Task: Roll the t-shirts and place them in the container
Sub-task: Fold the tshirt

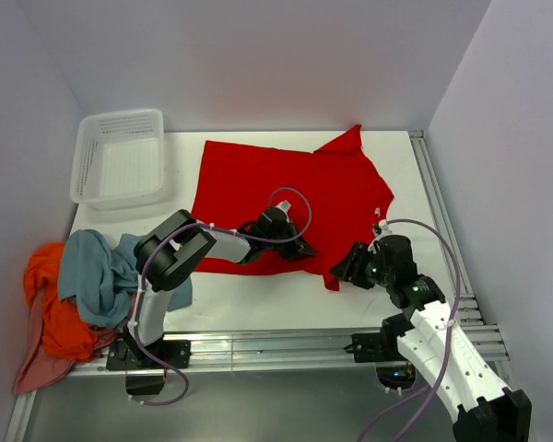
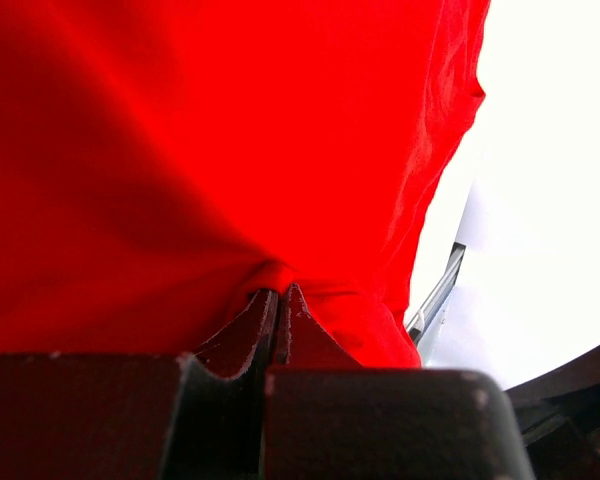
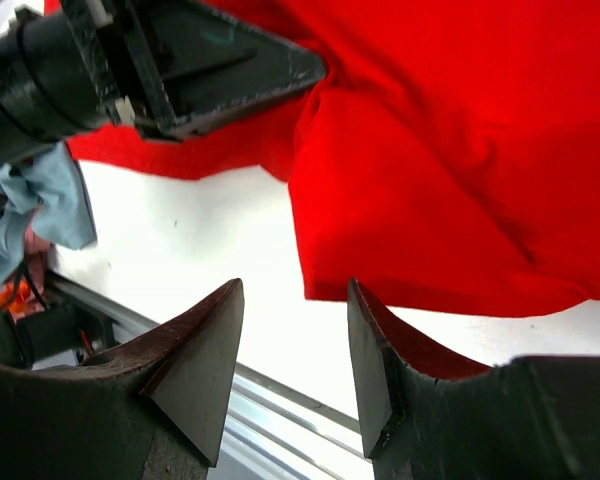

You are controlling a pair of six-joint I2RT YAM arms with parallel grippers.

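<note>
Red t-shirt [image 1: 286, 180] lies spread on the table [image 1: 258, 308]; soft, light, limp, likely to bunch. Left gripper [image 2: 278, 305] clamped on its near hem. Right gripper [image 3: 295, 300] jaws apart, empty, by the near right corner. Best hold, I'd say: hem edge near both corners.

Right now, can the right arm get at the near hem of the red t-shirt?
Probably yes. The right hand is open just short of the red t-shirt hem, with only bare table between them. The left hand is shut on the cloth farther along, clear of that path.
</note>
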